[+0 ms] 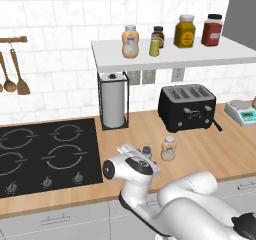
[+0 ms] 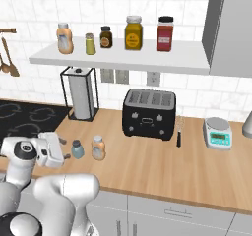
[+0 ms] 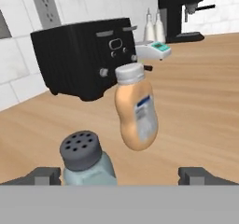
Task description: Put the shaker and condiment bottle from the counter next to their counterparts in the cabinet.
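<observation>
Gripper [image 3: 119, 175] low over the wooden counter [image 2: 162, 166], fingers spread wide and holding nothing.

The shaker [image 3: 87, 161] stands just ahead of the tool, nearer one fingertip, touching neither; the condiment bottle [image 3: 136, 107] stands just beyond it on the same worktop, close beside the shaker. Farther ahead sits a black toaster [image 3: 84, 57] against the white tiled wall [image 2: 44, 4], with a small kitchen scale [image 2: 218, 133] and a dark coffee machine [image 3: 179, 13] past it. To the arm's side lie the black hob [image 1: 45, 154] and a paper towel holder [image 1: 113, 100]. Above hangs the cabinet [image 2: 123, 58], bearing the counterparts, a peach bottle [image 2: 64, 38] and an olive-yellow shaker [image 2: 89, 44], besides a dark jar [image 2: 105, 37], a mustard-yellow jar [image 2: 133, 32] and a red jar [image 2: 165, 33].
</observation>
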You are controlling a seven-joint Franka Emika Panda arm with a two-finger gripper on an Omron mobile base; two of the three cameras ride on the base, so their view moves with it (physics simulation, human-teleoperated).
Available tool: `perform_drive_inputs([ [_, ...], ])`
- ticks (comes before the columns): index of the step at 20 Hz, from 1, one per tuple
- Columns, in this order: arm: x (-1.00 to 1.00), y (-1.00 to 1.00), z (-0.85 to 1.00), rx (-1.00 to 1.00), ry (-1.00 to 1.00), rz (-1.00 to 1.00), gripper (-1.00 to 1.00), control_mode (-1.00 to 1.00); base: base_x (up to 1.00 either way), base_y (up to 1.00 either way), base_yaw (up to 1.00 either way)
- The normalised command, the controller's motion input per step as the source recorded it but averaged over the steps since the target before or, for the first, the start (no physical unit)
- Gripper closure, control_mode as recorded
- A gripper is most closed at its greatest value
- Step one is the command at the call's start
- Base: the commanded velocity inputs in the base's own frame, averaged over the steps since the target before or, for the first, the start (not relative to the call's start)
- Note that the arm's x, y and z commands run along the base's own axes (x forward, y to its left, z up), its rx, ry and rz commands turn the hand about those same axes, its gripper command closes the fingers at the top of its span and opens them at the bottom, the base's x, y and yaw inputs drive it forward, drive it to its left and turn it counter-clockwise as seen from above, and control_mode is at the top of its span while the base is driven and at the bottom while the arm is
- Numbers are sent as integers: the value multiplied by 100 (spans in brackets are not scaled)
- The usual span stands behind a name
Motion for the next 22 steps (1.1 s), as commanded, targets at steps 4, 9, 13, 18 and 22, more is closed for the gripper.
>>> perform_drive_inputs([
  [4,29,0,-2,0,1,-4,-100,-100,0,0,0],
  [9,24,0,-23,0,5,-5,-100,-100,0,0,0],
  [13,18,0,-42,0,10,-4,-100,-100,0,0,0],
  [18,38,6,-21,0,5,-2,-100,-100,0,0,0],
  [22,38,7,-6,0,0,0,100,-100,0,0,0],
])
